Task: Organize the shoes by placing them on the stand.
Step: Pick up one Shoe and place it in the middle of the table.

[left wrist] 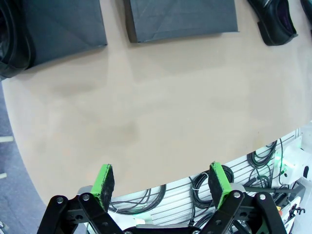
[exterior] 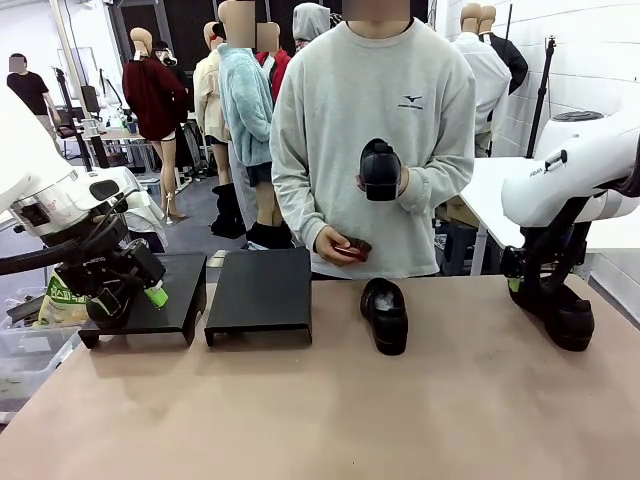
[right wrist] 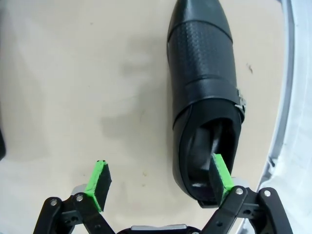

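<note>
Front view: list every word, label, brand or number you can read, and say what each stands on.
No text here reads clearly enough to quote.
Chest logo on the person's grey sweatshirt: a small dark mark with a line of print under it, too small to read.
Right arm: short dark lettering on the white shell, blurred.
Packet at the left edge: green and yellow print, unreadable.

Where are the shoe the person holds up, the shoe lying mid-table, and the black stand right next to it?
held-up shoe (exterior: 380,172): front view, on the middle of its black body.
mid-table shoe (exterior: 386,320): front view, on its upper, toward the toe.
stand (exterior: 260,287): front view, on its bare flat top.
</note>
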You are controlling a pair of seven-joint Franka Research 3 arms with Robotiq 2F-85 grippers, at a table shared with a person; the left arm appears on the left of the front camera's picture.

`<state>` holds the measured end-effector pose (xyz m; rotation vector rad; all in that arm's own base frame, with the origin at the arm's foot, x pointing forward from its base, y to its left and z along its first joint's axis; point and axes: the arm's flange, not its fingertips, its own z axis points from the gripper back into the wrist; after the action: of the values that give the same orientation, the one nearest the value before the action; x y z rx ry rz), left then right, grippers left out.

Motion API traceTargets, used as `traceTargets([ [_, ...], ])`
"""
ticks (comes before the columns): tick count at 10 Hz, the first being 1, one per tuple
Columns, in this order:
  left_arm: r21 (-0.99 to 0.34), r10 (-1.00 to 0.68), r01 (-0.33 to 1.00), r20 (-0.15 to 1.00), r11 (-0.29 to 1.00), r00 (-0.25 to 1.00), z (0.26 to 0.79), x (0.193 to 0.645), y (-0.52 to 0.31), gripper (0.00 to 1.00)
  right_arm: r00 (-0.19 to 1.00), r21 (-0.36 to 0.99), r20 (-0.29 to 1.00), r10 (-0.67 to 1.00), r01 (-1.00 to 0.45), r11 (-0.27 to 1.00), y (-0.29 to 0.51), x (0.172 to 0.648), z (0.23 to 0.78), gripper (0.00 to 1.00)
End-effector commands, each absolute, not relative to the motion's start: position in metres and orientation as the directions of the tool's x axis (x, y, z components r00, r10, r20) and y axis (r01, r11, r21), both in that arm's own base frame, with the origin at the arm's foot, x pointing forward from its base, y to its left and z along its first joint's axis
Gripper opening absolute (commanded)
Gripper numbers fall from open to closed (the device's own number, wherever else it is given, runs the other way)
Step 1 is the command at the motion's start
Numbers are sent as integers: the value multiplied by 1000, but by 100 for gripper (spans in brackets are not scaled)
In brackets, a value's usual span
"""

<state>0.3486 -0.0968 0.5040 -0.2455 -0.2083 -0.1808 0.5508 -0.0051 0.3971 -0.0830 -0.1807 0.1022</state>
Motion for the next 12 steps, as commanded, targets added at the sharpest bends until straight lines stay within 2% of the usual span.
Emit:
traceTargets([
  [1, -206, -159, 206, 226, 956, 961, 504, 350, -96, 100, 984, -86, 149, 92, -80, 993, -7, 550, 388, 100],
  [8, -206, -159, 206, 226, 956, 961, 504, 350, -96, 100, 991, -45, 89, 98, -94, 995, -21, 563, 357, 100],
  [9, -206, -159, 206, 226, 956, 961, 504, 350, -96, 100, 990, -54, 78, 118, -114, 992, -21, 565, 353, 94],
  [12, -206, -159, 206, 226, 956, 961, 504, 350, -96, 100, 988, -94, 74, 135, -128, 987, -23, 569, 341, 40],
])
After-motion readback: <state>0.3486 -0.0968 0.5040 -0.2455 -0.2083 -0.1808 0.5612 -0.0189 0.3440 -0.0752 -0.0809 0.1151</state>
